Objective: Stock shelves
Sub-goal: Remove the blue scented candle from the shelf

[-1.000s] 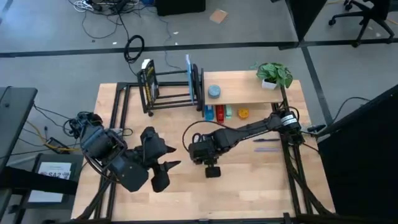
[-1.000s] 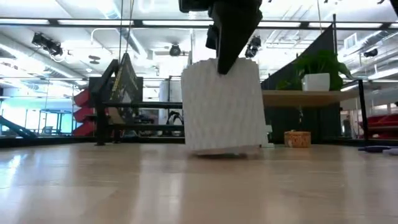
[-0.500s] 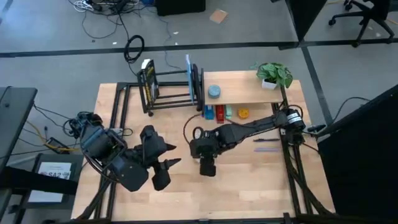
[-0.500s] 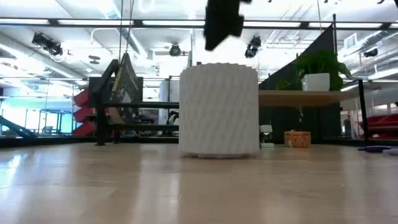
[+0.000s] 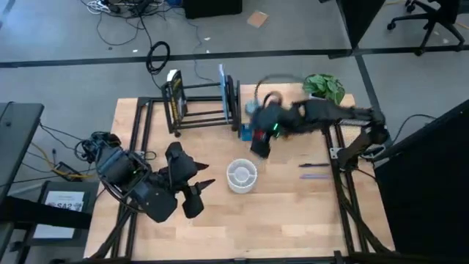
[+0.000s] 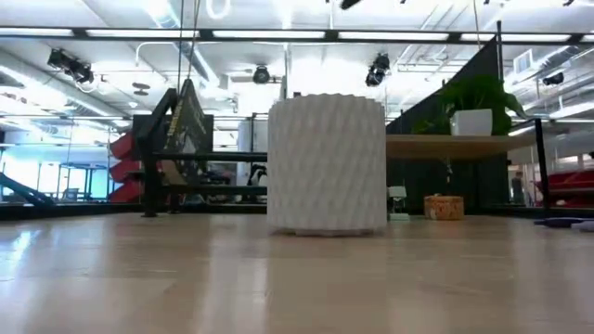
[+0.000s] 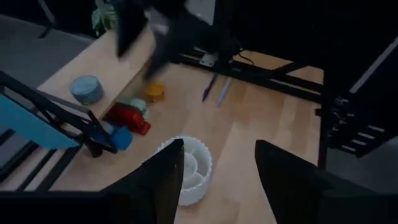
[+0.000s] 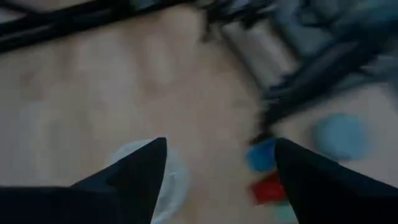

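Two shelves sit at the far edge of the counter [image 5: 293, 220]: the black metal-bar rack [image 5: 201, 103] on the left and the light wooden board shelf [image 5: 293, 110] just beside it on the right, with a potted plant [image 5: 322, 86] on its right end. A blue round tin [image 7: 86, 89] sits on the board in the left wrist view, and red, blue and orange items huddle underneath it. A dark book [image 5: 174, 95] leans on the rack's left end frame, a thin blue thing [image 5: 220, 82] stands near the right one.

Out in the middle of the counter, well apart from both shelves, stands the white ribbed pot [image 5: 241, 176], upright, nobody touching it. Looks like it has dividers inside, hard to be sure.

The right gripper [image 5: 260, 143] is up by the front of the board shelf, fingers spread and empty going by its own wrist view. The left gripper [image 5: 199, 189] hovers near the pot's left side, also open and empty.

My guess is the blue tin is the next thing to handle. I'd have whichever arm takes it come straight down, pinch it by the sides, and keep it level on the way over. The free bit of board between tin and plant looks snug, so go slow.

Two purple pens [image 5: 314, 170] lie off to the right. The white sheet at the left reads "SA2"; the book cover is too small to make out.
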Robot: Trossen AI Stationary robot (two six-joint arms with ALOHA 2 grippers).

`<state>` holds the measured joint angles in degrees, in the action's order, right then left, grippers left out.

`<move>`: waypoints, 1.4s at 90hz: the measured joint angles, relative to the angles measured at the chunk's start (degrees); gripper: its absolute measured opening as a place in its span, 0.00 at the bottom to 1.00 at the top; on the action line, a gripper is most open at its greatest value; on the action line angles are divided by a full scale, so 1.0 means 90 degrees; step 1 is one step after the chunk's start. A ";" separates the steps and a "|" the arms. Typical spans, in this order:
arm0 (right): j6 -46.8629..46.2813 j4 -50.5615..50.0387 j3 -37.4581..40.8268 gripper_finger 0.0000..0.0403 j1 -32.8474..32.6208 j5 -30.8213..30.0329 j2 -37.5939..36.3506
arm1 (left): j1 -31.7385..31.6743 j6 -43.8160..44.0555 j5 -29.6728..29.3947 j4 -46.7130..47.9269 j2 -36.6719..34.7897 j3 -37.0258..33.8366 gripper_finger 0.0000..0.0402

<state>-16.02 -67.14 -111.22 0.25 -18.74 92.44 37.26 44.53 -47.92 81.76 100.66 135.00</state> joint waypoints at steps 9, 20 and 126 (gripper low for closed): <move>0.0606 -0.0207 0.0001 0.73 0.0774 0.0409 -0.0063 | -0.0192 -0.0076 0.0001 0.0004 0.0000 0.0000 0.44; 0.1437 -0.0178 0.0010 0.81 0.1748 0.1313 0.0026 | -0.0450 -0.0087 0.0002 0.0019 -0.0013 0.0000 0.44; 0.3648 0.3806 0.3502 0.80 0.3303 0.3201 0.0346 | -0.2438 0.0248 0.0244 0.0905 -0.0369 0.0000 0.44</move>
<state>16.81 -32.88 -79.70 29.98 10.07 95.56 15.31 46.76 -45.72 89.91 97.34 135.00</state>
